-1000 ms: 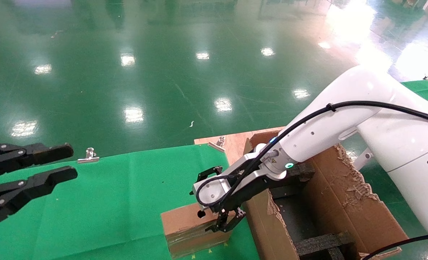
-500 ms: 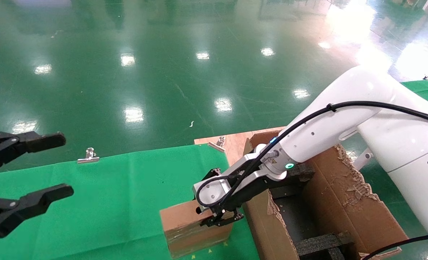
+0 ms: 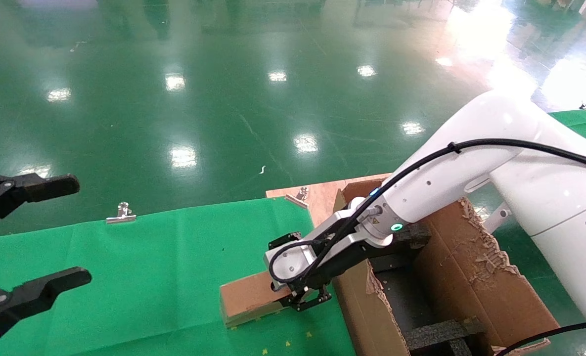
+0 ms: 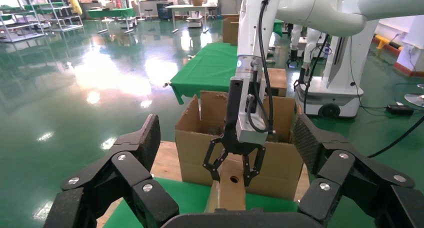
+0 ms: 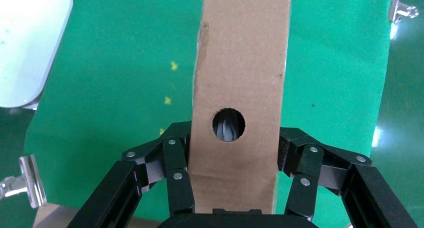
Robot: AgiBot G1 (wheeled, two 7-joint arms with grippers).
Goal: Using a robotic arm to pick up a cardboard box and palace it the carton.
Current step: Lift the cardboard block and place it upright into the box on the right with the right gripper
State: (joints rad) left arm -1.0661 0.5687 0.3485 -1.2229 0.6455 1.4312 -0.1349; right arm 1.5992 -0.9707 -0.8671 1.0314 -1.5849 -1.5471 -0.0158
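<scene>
The small brown cardboard box (image 3: 247,298) is above the green cloth (image 3: 164,267), just left of the carton (image 3: 471,277). My right gripper (image 3: 300,292), on the white arm, is shut on the box's end nearest the carton. In the right wrist view the fingers (image 5: 175,163) press both long sides of the box (image 5: 240,63), beside its round hole (image 5: 228,124). The left wrist view shows the same grip (image 4: 234,160) in front of the carton (image 4: 280,158). My left gripper (image 3: 67,232) hangs open at the far left, holding nothing.
Black foam inserts (image 3: 441,332) lie inside the carton, whose flaps are torn. A bare wooden board (image 3: 322,197) shows behind the cloth. Silver clips (image 3: 120,213) (image 3: 300,194) sit on the cloth's far edge. Shiny green floor lies beyond.
The right gripper's fingers closed onto the box, and the box tipped so its taped front face shows less. The left gripper's fingers spread wider.
</scene>
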